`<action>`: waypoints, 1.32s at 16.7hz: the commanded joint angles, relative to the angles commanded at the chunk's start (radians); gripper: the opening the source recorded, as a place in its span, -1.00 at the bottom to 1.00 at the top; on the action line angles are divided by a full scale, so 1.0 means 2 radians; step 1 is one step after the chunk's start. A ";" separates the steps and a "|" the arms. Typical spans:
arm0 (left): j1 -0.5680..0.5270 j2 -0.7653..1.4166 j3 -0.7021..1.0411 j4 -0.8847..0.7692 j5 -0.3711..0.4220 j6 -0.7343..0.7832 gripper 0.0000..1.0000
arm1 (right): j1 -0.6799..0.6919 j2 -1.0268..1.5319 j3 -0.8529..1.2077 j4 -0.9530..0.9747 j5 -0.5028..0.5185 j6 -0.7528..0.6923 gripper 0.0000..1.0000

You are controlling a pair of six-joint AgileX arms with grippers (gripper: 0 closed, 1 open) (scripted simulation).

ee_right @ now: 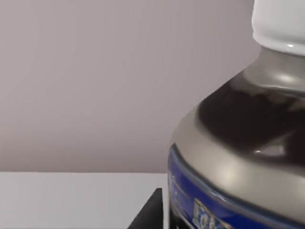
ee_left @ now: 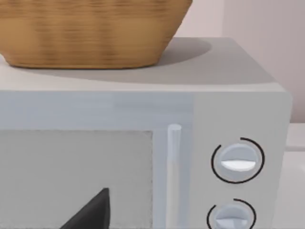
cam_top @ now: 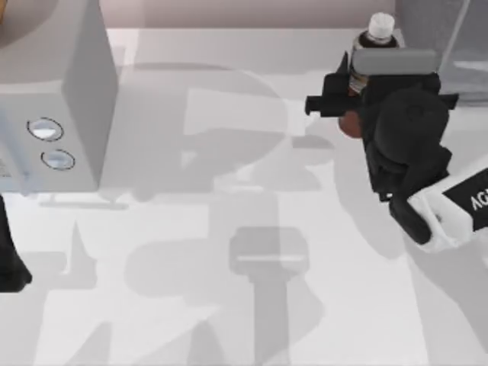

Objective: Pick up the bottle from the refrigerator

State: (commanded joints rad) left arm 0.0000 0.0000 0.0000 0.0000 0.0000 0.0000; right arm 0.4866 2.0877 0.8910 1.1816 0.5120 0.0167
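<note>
The bottle [cam_top: 379, 30] has a white cap, a grey shoulder and a dark body with a reddish-brown base. It stands upright at the back right of the table, just left of the refrigerator [cam_top: 473, 46], a dark grey cabinet with a pale glassy panel. My right gripper [cam_top: 352, 91] is shut on the bottle's middle. In the right wrist view the bottle [ee_right: 238, 157] is very close, showing a blue label, with one black finger [ee_right: 148, 213] beside it. My left arm [cam_top: 9, 263] is parked at the table's left edge.
A light grey microwave [cam_top: 53, 91] with two round dials [cam_top: 44, 130] stands at the back left. A wicker basket [ee_left: 90, 33] sits on top of it. The white tabletop [cam_top: 244, 252] stretches between the two arms.
</note>
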 joint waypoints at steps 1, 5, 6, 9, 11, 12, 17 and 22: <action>0.000 0.000 0.000 0.000 0.000 0.000 1.00 | -0.003 0.014 0.009 0.005 -0.003 0.000 -1.00; 0.000 0.000 0.000 0.000 0.000 0.000 1.00 | -0.008 0.032 0.022 0.011 -0.008 -0.001 -1.00; 0.000 0.000 0.000 0.000 0.000 0.000 1.00 | -0.008 0.032 0.022 0.011 -0.008 -0.001 -1.00; 0.000 0.000 0.000 0.000 0.000 0.000 1.00 | -0.008 0.032 0.022 0.011 -0.008 -0.001 -0.70; 0.000 0.000 0.000 0.000 0.000 0.000 1.00 | -0.008 0.032 0.022 0.011 -0.008 -0.001 -0.40; 0.000 0.000 0.000 0.000 0.000 0.000 1.00 | -0.008 0.032 0.022 0.011 -0.008 -0.001 -0.25; 0.000 0.000 0.000 0.000 0.000 0.000 1.00 | -0.008 0.032 0.022 0.011 -0.008 -0.001 0.51; 0.000 0.000 0.000 0.000 0.000 0.000 1.00 | -0.008 0.032 0.022 0.011 -0.008 -0.001 1.00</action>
State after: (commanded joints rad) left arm 0.0000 0.0000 0.0000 0.0000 0.0000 0.0000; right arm 0.4706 2.1525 0.9358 1.2031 0.4965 0.0154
